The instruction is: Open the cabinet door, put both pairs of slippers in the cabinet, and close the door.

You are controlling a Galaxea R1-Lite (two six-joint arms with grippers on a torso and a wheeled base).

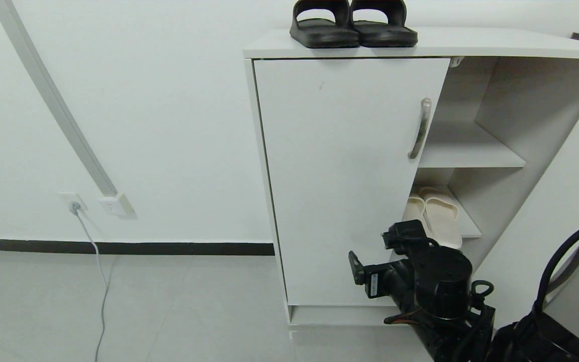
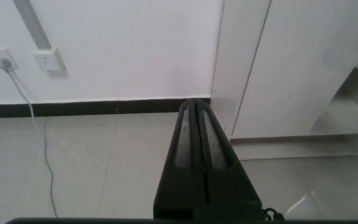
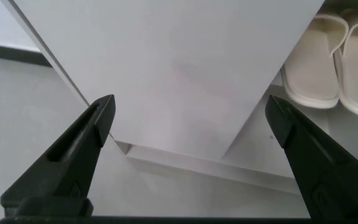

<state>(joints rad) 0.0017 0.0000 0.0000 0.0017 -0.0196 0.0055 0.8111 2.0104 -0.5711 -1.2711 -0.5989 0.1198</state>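
Cabinet door [image 1: 340, 176]: smooth, flat, white.

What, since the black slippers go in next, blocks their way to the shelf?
Nothing visible does. The black slippers sit on the cabinet top; the upper shelf on the open side is bare. The door covers only the left part.
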